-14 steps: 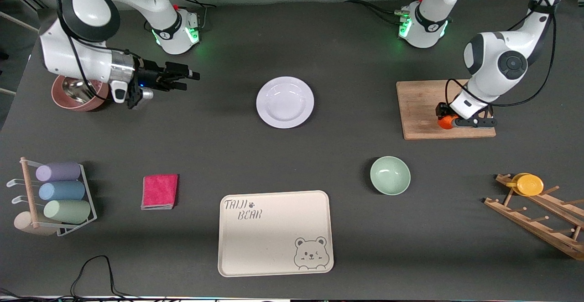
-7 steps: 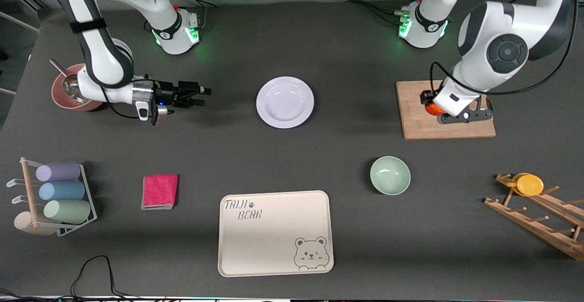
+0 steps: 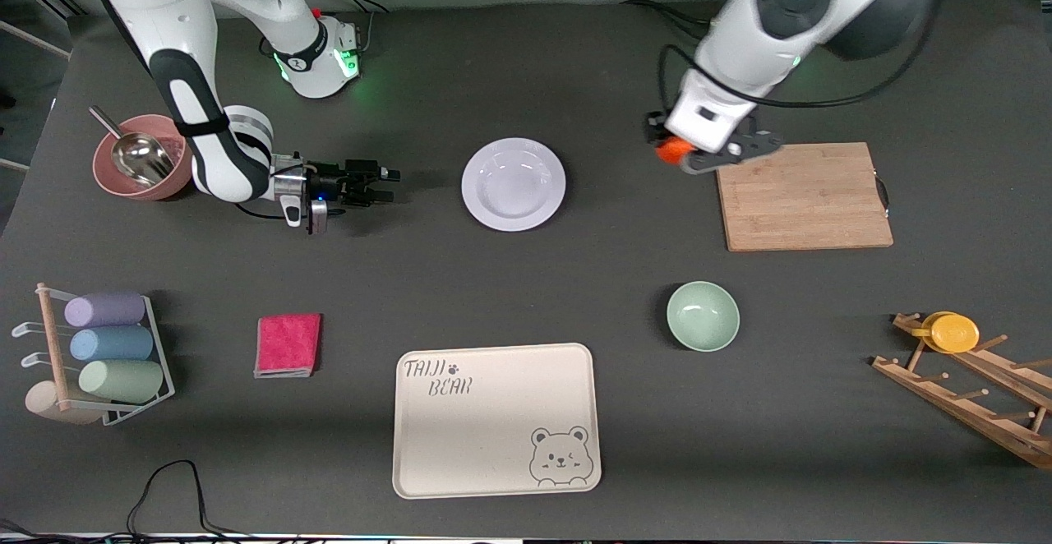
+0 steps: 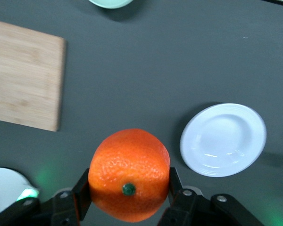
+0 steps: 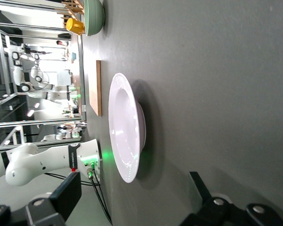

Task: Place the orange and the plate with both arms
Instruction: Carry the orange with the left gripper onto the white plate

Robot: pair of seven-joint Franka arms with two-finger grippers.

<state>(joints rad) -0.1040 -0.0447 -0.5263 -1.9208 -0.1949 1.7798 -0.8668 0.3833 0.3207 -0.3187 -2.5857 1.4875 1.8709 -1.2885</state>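
Observation:
My left gripper (image 3: 675, 151) is shut on the orange (image 3: 672, 149) and holds it in the air over the table between the cutting board (image 3: 804, 195) and the plate (image 3: 514, 183). In the left wrist view the orange (image 4: 129, 173) sits between the two fingers, stem spot showing, with the plate (image 4: 223, 139) to the right of it. My right gripper (image 3: 380, 186) is open and empty, low over the table beside the plate, toward the right arm's end. The right wrist view shows the plate (image 5: 126, 126) edge-on just ahead of the open fingers.
A pale green bowl (image 3: 703, 315) and a cream bear tray (image 3: 496, 420) lie nearer the front camera. A pink bowl with a metal scoop (image 3: 140, 166), a pink cloth (image 3: 288, 344), a cup rack (image 3: 97, 357) and a wooden rack with a yellow cup (image 3: 953, 333) stand toward the table ends.
My left gripper lifted the orange off the cutting board and carried it toward the plate. My right gripper moved lower and closer to the plate's edge.

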